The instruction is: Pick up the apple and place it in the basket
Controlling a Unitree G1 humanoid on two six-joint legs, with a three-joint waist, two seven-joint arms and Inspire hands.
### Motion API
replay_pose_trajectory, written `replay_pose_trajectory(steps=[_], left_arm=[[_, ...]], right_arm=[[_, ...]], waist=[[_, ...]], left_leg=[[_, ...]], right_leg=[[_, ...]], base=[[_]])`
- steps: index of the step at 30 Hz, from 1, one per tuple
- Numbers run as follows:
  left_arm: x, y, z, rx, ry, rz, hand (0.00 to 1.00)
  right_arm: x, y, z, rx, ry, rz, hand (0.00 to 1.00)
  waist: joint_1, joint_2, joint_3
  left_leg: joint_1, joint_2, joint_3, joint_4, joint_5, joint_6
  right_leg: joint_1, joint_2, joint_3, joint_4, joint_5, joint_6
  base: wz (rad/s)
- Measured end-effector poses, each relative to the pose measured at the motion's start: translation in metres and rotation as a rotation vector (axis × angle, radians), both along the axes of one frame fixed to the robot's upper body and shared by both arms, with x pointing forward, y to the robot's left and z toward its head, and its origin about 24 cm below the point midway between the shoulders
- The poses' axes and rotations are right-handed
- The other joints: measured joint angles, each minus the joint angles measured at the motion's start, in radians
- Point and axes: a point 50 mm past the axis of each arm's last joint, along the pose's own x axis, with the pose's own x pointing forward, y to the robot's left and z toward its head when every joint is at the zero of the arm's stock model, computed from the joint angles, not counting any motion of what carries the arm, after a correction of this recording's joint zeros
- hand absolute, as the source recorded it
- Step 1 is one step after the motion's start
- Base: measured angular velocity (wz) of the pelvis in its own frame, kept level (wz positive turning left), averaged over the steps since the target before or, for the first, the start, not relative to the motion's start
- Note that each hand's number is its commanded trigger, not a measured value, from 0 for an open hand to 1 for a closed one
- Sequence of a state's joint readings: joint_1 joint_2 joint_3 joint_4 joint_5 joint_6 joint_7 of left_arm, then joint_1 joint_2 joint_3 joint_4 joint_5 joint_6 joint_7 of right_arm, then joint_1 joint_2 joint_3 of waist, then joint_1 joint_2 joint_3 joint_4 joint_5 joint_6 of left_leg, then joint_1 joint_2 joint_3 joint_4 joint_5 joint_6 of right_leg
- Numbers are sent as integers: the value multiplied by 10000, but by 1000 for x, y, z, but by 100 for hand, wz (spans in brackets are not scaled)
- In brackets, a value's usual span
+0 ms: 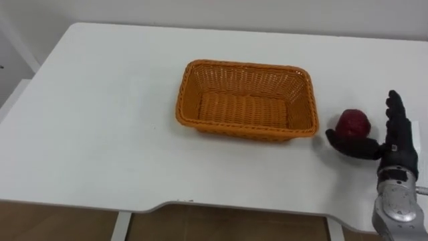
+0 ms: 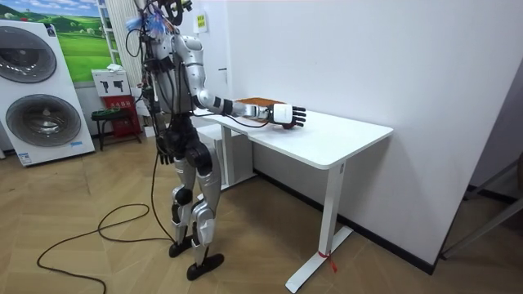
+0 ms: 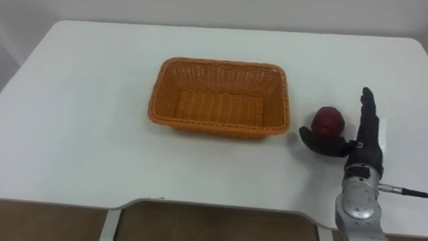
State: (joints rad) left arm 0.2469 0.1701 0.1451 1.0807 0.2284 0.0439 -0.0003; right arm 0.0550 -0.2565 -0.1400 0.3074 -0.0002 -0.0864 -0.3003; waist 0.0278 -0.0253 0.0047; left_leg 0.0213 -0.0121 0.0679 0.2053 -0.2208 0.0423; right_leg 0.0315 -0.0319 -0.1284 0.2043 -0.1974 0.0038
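Beside one basket [image 1: 242, 131], one apple [image 1: 353, 124]

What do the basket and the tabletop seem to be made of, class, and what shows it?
Basket: woven wicker or a plastic imitation, orange-brown, matte; interlaced strands show in its walls. Tabletop: probably smooth white laminate or painted board; even, faintly sheened surface.

Bright, even light leaves faint soft shadows under the basket [image 1: 246, 100].

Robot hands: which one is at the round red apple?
The right robot hand, open beside the round red apple; the left robot hand hangs at the robot's side.
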Motion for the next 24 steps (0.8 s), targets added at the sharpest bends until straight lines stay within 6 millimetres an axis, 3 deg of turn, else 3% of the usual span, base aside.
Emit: replay_pose_trajectory(steps=[3, 4, 5, 6, 7, 14, 24], left_arm=[[-1, 0, 0, -137, 62, -76, 0], [-1, 0, 0, -154, 75, -71, 0], [-2, 0, 0, -175, 125, -48, 0], [-3, 0, 0, -199, 171, -34, 0], [-4, 0, 0, -231, 277, -20, 0], [-6, 6, 1, -244, 491, 13, 0], [-7, 9, 2, -251, 507, 50, 0]], right_arm=[[2, -8, -9, -23, 619, 27, 0], [1, -9, -12, 23, 885, 10, 9], [2, -9, -13, 18, 968, 59, 53], [2, -9, -13, 32, 967, 83, 60], [4, -9, -13, 68, 995, 144, 100], [7, -30, -11, -57, 1215, -303, 100], [5, -35, -12, 51, 1348, -331, 100]], waist=[[15, -95, -20], [32, -122, -34], [47, -138, -39], [46, -142, -41], [22, -155, -49], [-25, -191, -39], [-15, -175, -42]], left_leg=[[64, -6, -3, -5, 0, 0], [69, -5, -5, -8, 1, -1], [74, -3, -8, -12, 1, -1], [77, -3, -9, -13, 1, -1], [81, -4, -53, -11, 1, -1], [263, -7, -170, 2, 1, -1], [247, -7, -251, 95, 2, -5]], right_leg=[[38, 0, -29, -11, 0, 0], [43, 2, -29, -11, 0, 0], [45, 2, -37, -16, 0, 0], [47, 1, -36, -20, 0, 0], [57, -6, -61, -35, 0, 0], [357, -11, -156, -181, 28, -1], [390, -13, -245, -156, 33, -10]], base=[[1], [0], [0], [0], [5], [3], [1]])
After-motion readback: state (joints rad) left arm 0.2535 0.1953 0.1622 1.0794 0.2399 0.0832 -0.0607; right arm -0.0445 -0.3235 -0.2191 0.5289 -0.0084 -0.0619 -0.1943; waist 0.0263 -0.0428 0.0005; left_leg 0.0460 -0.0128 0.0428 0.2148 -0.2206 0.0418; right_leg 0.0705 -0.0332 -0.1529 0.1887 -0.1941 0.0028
